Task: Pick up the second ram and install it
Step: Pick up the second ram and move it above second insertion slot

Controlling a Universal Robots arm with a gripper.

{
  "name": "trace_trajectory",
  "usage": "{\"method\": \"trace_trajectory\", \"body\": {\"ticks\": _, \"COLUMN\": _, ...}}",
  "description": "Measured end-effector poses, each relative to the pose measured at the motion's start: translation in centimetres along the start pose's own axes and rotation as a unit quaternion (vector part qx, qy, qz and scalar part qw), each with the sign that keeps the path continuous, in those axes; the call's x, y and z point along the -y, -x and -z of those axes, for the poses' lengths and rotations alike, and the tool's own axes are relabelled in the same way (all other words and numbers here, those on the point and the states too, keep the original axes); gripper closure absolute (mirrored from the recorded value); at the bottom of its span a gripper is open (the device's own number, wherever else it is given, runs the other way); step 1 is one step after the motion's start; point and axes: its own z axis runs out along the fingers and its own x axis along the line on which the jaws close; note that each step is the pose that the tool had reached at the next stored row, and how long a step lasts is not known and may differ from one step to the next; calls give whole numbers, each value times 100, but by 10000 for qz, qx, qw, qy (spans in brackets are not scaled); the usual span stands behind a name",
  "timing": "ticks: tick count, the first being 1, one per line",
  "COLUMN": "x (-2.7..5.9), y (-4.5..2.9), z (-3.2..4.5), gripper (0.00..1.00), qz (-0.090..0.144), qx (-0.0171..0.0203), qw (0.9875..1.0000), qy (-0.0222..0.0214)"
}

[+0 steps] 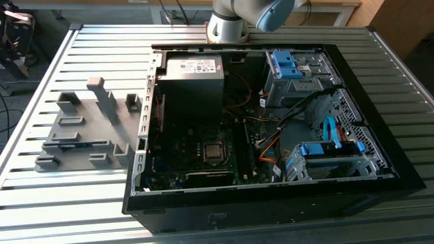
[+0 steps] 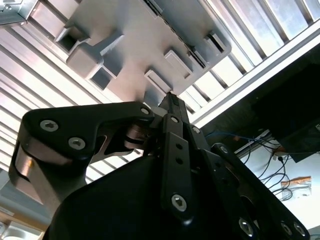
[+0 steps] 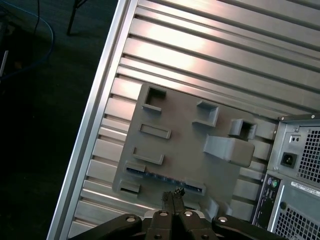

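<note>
Pressing together with nothing between them, the jaws of the gripper (image 3: 172,193) looked clenched and empty in both wrist views, fingertips (image 2: 170,98) meeting at a narrow point. Gripper hung above the grey holder fixture (image 3: 180,135), tips lined up just short of the second ram (image 3: 165,178) and not touching it. Ram was a thin blue stick with dark chips, standing on its long edge in a slot along one edge of the holder, not yet lifted. Holder's other pockets and an upright post (image 3: 227,149) were spread over the rest of the block. Holder sat on the slatted aluminium table (image 3: 225,50), close to the rear panel of the computer case (image 3: 300,165). In the exterior view the holder (image 1: 88,132) lay at about nine o'clock from the open case (image 1: 237,216), the ram (image 1: 68,145) showing as a blue strip toward the holder's seven o'clock part. Inside the case, power supply (image 1: 193,68) at eleven o'clock, processor socket (image 1: 213,151) near eight o'clock. Arm (image 1: 227,25) rose from the table (image 1: 68,203) at twelve o'clock from the case.
</note>
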Motion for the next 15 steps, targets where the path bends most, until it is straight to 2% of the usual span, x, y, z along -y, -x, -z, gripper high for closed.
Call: {"method": "trace_trajectory", "body": {"ticks": 15, "x": -14, "y": -51, "z": -3, "gripper": 89, "qz": 150, "qx": -6, "qw": 9999, "qy": 3}}
